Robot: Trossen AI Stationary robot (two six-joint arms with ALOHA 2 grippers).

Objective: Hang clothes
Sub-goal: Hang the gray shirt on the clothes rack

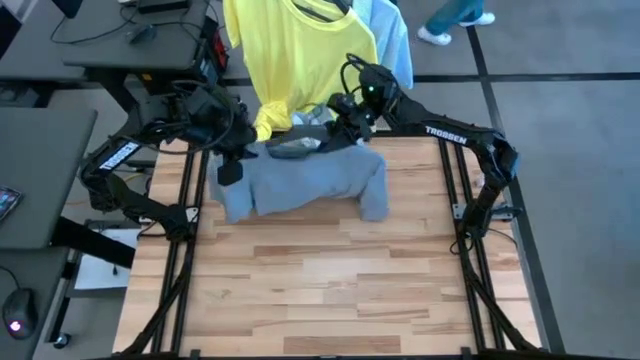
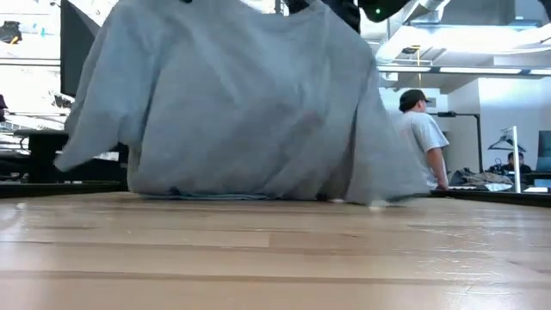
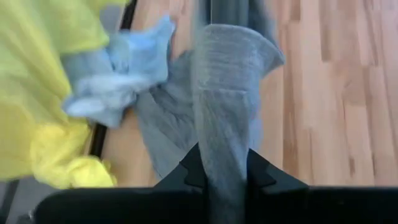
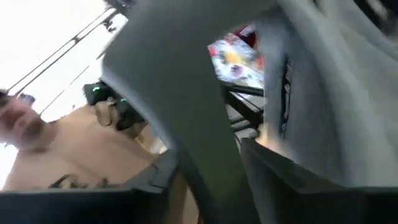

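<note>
Two garments, a neon-yellow T-shirt and pale-blue shirt, already hang; the soft grey T-shirt remains half-lifted off the wooden table, left gripper pinching its fabric, right gripper around its collar, grip uncertain.

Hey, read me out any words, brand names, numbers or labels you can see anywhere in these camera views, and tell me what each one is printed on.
"TROSSEN": white letters on the right arm's dark forearm, high view.
White lettering on the left arm's link, high view: too small to read.
A dark strip, perhaps a tag, on the grey T-shirt, right wrist view: too blurred to read.
Nothing else legible.
</note>
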